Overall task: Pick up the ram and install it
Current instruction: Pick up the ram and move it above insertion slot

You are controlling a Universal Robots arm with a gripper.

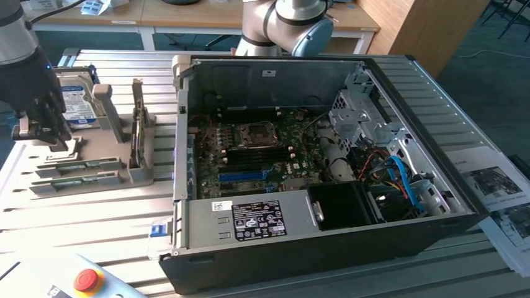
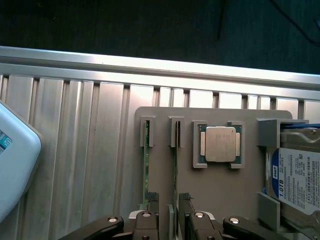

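— Gripper (image 2: 169, 199) first: how do its jaws stand?

— Partly open, holding nothing. It hangs over one end of the grey holder (image 2: 215, 190), which lies on the slatted aluminium counter (image 2: 75, 150).

— And the ram?

— The ram (image 2: 175, 165) stands on edge in its slot in the holder. It runs straight out from the gap between the fingertips (image 2: 186, 199), with space on either side and neither pad pressed on it.

— The other stick?

— The second green stick (image 2: 146, 165) sits parallel in the neighbouring slot. It lines up with one fingertip rather than with the gap.

— What else does the holder carry?

— A processor (image 2: 220, 144) lies flat in a square recess just past the ram, on the side away from the second stick. A hard drive (image 2: 300, 175) lies label up beyond that.

— Where is the computer?

— The open computer case (image 1: 273, 273) lies well apart from the gripper, toward the exterior view's right. Its motherboard (image 1: 273, 146) faces up, with a blue memory slot (image 1: 246, 176) on it. A red stop button (image 1: 87, 280) sits near the counter's edge.
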